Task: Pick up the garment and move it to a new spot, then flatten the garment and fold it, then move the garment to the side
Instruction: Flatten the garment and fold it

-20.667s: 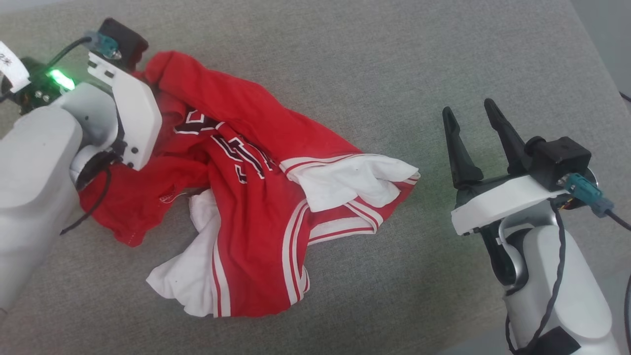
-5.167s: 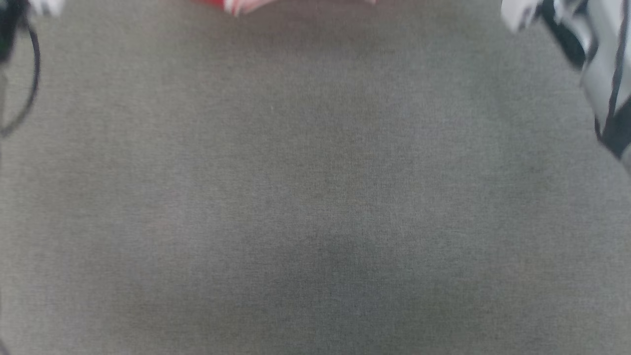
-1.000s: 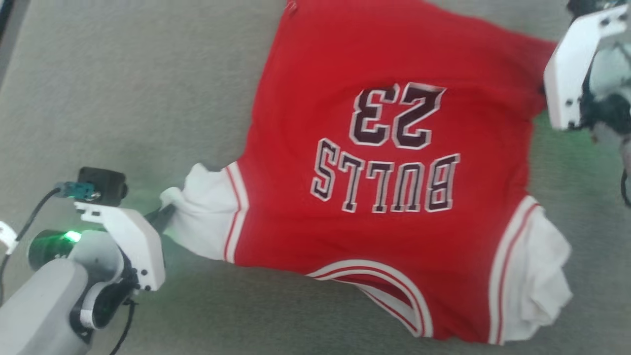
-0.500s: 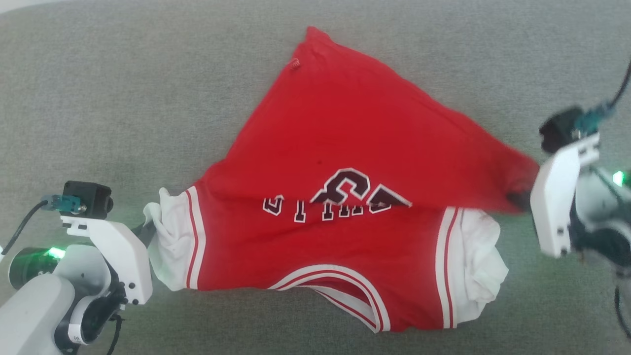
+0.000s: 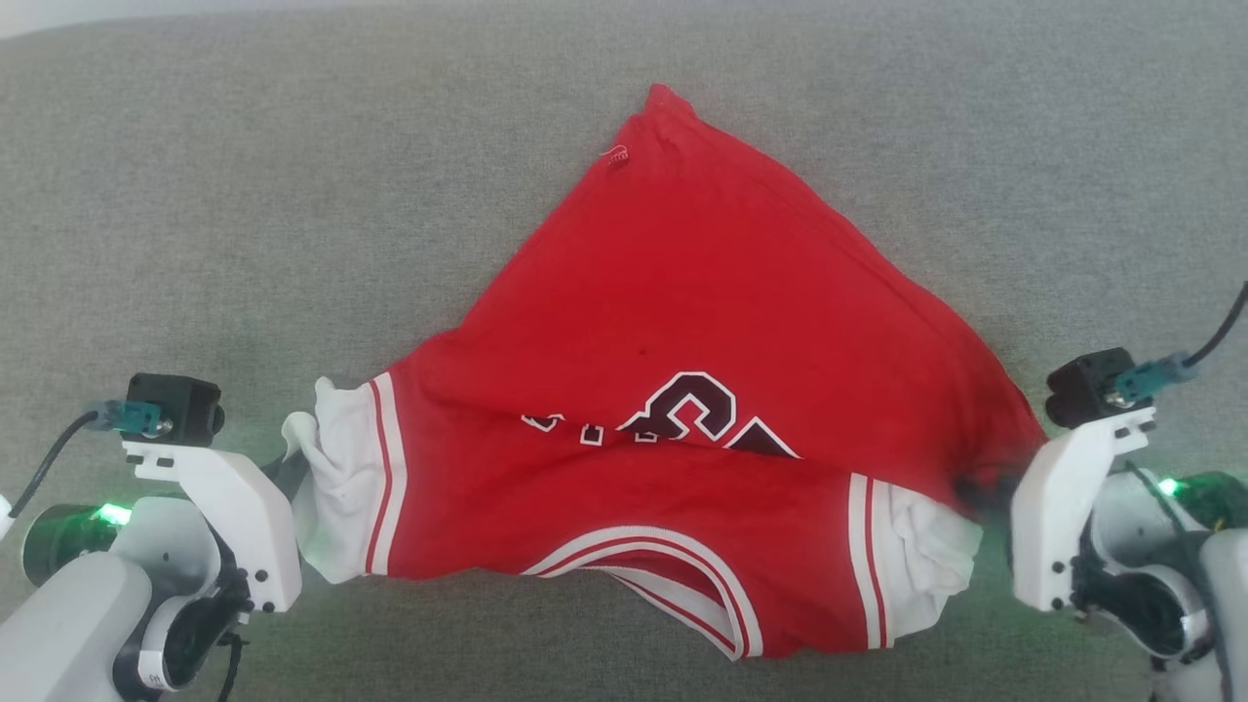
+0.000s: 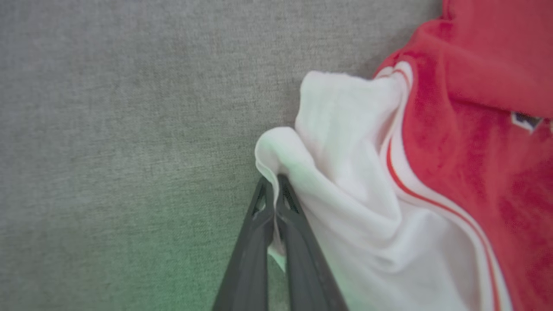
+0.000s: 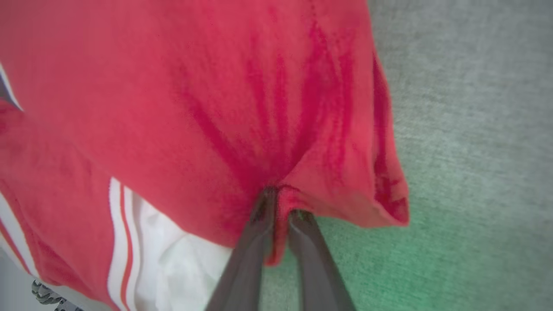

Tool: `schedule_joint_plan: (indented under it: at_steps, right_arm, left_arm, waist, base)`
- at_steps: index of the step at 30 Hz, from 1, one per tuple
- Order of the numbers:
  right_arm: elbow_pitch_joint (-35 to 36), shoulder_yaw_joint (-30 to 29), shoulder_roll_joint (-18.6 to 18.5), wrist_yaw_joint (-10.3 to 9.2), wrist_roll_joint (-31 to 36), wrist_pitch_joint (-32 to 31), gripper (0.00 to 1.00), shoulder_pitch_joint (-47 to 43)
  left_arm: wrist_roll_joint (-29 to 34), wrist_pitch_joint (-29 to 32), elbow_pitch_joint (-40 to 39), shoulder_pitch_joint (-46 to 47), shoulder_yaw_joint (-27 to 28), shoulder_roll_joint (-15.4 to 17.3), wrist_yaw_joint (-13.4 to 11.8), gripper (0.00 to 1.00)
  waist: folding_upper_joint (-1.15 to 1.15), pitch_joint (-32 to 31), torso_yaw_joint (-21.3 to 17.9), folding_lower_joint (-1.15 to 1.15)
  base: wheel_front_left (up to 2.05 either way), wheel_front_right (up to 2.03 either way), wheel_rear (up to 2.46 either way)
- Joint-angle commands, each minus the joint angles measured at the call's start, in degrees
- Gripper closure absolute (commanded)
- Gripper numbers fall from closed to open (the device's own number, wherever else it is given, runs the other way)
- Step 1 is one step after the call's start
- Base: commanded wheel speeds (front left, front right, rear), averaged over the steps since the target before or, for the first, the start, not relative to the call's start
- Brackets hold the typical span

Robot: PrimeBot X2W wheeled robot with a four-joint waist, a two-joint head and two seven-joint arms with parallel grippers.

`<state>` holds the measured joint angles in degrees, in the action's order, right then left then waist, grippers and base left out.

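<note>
The garment (image 5: 682,322), a red jersey with white sleeves, lies on the grey cloth surface (image 5: 244,214), folded over itself so that its far red half covers most of the dark lettering. My left gripper (image 5: 292,460) at the lower left is shut on the bunched white sleeve (image 6: 345,142); in the left wrist view its fingers (image 6: 252,242) press together on the sleeve's edge. My right gripper (image 5: 978,487) at the lower right pinches the red hem corner over the other white sleeve. In the right wrist view, creases in the garment (image 7: 216,86) fan out from the right gripper (image 7: 280,205).
The grey cloth surface stretches all round the garment, with bare room to the left, right and far side. A pale strip (image 5: 97,15) marks its far left edge. Green light from both wrists tints the cloth near the grippers.
My right gripper has drawn the red hem corner toward me, over the number and lettering, folding only part of the garment over. The left gripper kept its hold on the sleeve. The head view also shifted.
</note>
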<state>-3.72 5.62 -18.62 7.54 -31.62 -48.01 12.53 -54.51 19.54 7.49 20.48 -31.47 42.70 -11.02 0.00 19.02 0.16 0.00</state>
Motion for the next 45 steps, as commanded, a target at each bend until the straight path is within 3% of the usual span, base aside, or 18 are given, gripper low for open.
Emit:
schedule_joint_plan:
  at_steps: [1,13,20,27,37,45]
  right_arm:
    - [-2.0,1.4,0.9,-0.1,0.3,-0.2,0.0,-1.2]
    - [12.3,-2.7,-0.2,-0.05,2.6,-0.1,0.0,3.0]
    - [13.3,-0.4,-0.5,-0.04,3.7,-0.1,0.0,9.6]
    - [3.4,2.6,-0.9,-0.04,2.7,2.2,0.0,22.2]
    - [-20.1,12.4,-4.1,-0.05,2.2,7.5,0.0,41.4]
    - [-38.3,20.6,-5.4,-0.04,1.3,4.3,0.0,50.1]
  left_arm:
    - [-0.8,-0.1,0.5,-0.8,-0.6,-0.4,0.3,1.0]
    - [-0.2,-0.7,1.1,-0.7,-1.7,-1.5,1.1,1.0]
    - [0.5,-0.8,1.1,0.7,-2.7,-3.0,1.5,1.0]
    - [1.7,-0.4,1.9,3.9,-4.6,-5.6,3.2,1.0]
    - [3.6,-0.9,6.7,10.7,-8.0,-12.2,7.2,1.0]
    - [3.7,-2.7,13.6,14.0,-9.8,-16.6,10.7,1.0]
  waist:
    - [0.0,-0.3,0.1,0.0]
    - [0.0,-1.4,2.1,0.0]
    - [0.0,-1.2,4.3,0.0]
    - [0.0,1.1,9.1,0.0]
    - [0.0,5.6,17.7,0.0]
    - [0.0,7.7,22.2,0.0]
  base:
    - [0.0,0.0,0.0]
    - [0.0,0.0,0.0]
    - [0.0,0.0,0.0]
    - [0.0,0.0,0.0]
    - [0.0,0.0,0.0]
    - [0.0,0.0,0.0]
